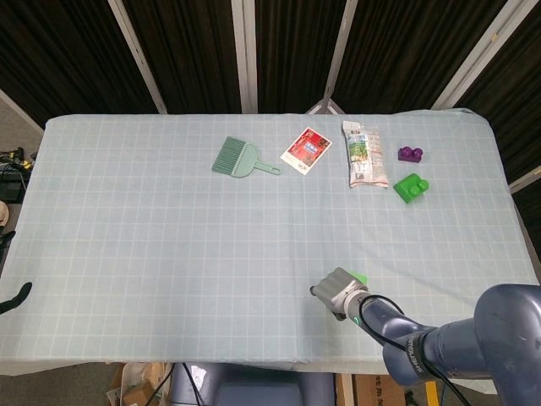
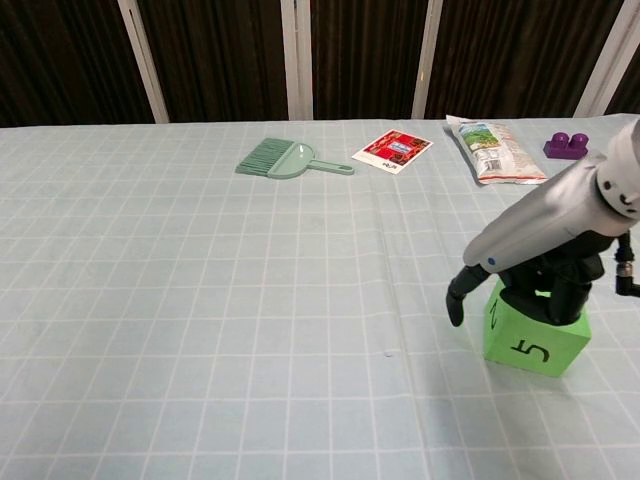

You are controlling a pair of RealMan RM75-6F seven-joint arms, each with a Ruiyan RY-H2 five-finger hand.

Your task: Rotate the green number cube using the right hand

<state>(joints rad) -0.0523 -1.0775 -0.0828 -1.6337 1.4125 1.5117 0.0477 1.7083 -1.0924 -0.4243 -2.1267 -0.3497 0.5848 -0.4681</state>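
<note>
Your right hand is draped over the top of the green cube, which sits flat on the table near the front right edge. The face turned toward the chest camera reads 5. Dark fingers curl down past the cube's left top edge, and the rest of the hand rests on the upper face; whether the fingers truly clamp the cube or merely lie on it, I cannot tell from either view. From the head view the hand covers nearly all of the cube, with only a green sliver showing at its far side.

Your left hand's dark fingertips show at the left edge of the head view.

Well back on the table lie a green brush, a red card just right of it, and a snack bag further right. Beyond the bag sit a purple block and a green block, the green one nearer to you, both well apart from the cube
</note>
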